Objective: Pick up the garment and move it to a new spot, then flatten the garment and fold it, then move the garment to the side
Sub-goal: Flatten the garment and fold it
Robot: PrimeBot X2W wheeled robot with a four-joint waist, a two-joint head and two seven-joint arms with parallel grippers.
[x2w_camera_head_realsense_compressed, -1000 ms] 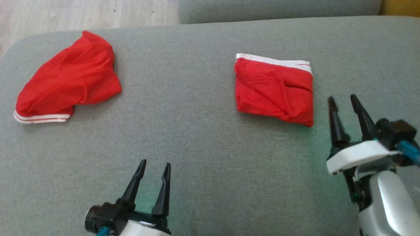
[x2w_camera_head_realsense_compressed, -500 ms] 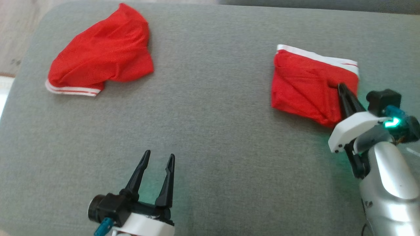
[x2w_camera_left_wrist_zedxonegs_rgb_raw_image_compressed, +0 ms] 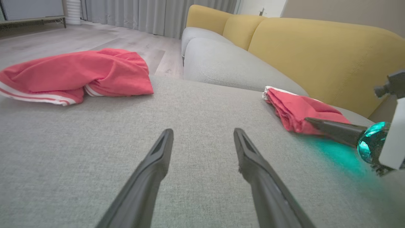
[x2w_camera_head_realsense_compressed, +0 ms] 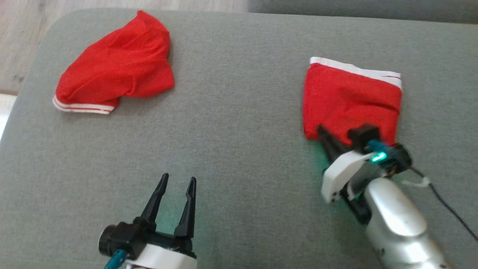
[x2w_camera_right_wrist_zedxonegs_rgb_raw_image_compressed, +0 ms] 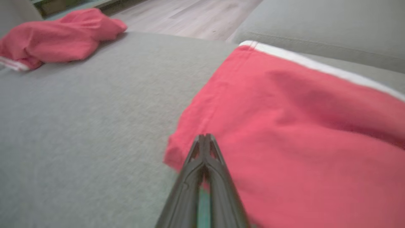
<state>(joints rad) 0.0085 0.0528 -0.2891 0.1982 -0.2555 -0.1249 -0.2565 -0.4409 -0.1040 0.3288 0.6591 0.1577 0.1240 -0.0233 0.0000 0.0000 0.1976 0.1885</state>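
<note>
Left to right for you: a crumpled red garment (x2w_camera_head_realsense_compressed: 115,67) sits on the grey sofa seat (x2w_camera_head_realsense_compressed: 239,127), well left of the folded red garment (x2w_camera_head_realsense_compressed: 353,97). Your left claw (x2w_camera_head_realsense_compressed: 178,178) is also left of the folded garment and nearer the robot, fingers spread wide with nothing between them.

The folded garment lies flat-ish, with its white band along the far edge. Your right claw (x2w_camera_head_realsense_compressed: 321,130) is on the near left corner, pinched closed on the fabric. The head view hides part of that pinch behind the wrist. The right wrist view fills it in, a bit blurry: both fingers pressed together right on the corner.

The left wrist view adds the side angle, with a yellow backrest (x2w_camera_left_wrist_zedxonegs_rgb_raw_image_compressed: 316,53) behind the folded garment and a teal glow on the seat under the right claw.
</note>
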